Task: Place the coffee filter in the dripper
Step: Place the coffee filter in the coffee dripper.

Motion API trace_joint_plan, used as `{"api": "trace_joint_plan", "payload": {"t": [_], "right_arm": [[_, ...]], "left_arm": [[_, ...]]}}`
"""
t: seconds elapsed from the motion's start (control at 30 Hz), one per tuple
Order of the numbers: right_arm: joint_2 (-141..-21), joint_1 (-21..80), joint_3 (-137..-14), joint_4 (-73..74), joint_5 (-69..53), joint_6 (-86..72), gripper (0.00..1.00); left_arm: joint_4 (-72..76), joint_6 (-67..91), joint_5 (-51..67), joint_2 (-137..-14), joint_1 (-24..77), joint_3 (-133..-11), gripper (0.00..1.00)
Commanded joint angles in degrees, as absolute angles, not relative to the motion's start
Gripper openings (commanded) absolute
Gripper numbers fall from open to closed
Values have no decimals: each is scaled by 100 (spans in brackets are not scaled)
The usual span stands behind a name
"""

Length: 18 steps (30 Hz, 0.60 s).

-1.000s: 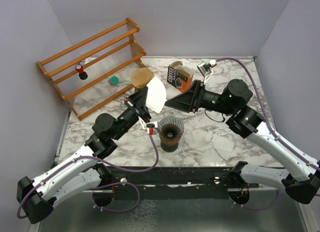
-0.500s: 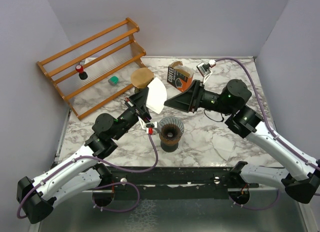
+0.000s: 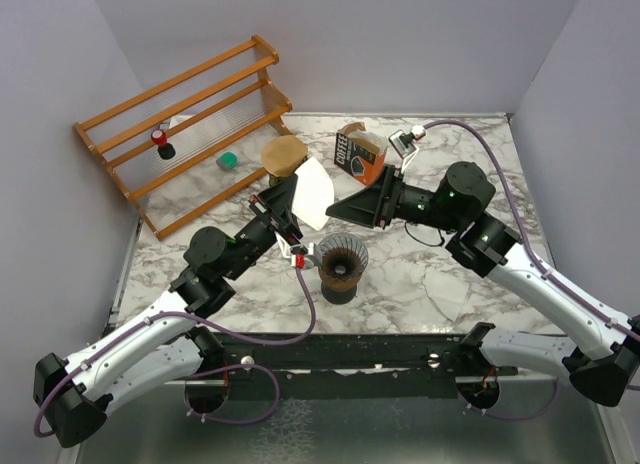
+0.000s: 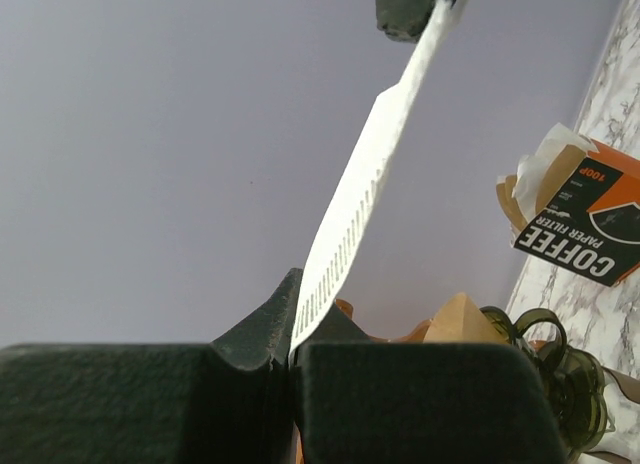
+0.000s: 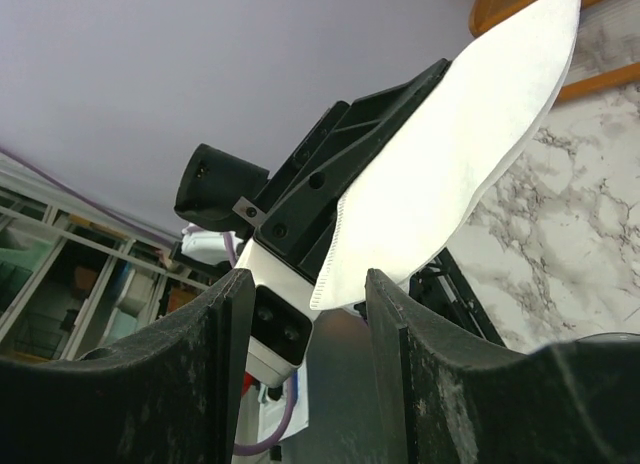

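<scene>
Left wrist view: the coffee filter [image 4: 365,194] shows edge-on only, and its lower end is hidden between the fingers of the left gripper [image 4: 292,356]. The filter box [image 4: 575,219] is cut off by the right edge.

Top view: on the rack [image 3: 190,89], a red-and-black item [image 3: 160,140] and a green item [image 3: 228,161] are too small to identify.

An orange coffee paper filter box [image 3: 359,152] sits just beyond the right jaws, a green glass carafe [image 4: 560,374] beyond the left jaws, a wooden rack [image 3: 190,124] well leftward
</scene>
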<state>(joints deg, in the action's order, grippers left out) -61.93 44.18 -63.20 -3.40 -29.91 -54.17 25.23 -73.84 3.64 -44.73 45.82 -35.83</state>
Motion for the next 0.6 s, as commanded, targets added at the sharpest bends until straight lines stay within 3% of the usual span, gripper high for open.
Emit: {"api": "trace_joint_plan", "payload": {"t": [0.0, 0.57], "right_arm": [[-6024, 4447, -6212, -568, -3006, -5375, 53], [-5915, 4445, -6049, -654, -2998, -5413, 53]], "left_arm": [[2646, -7231, 460, -4447, 4570, -3590, 0], [2651, -7120, 437, -4508, 4565, -3626, 0]]}}
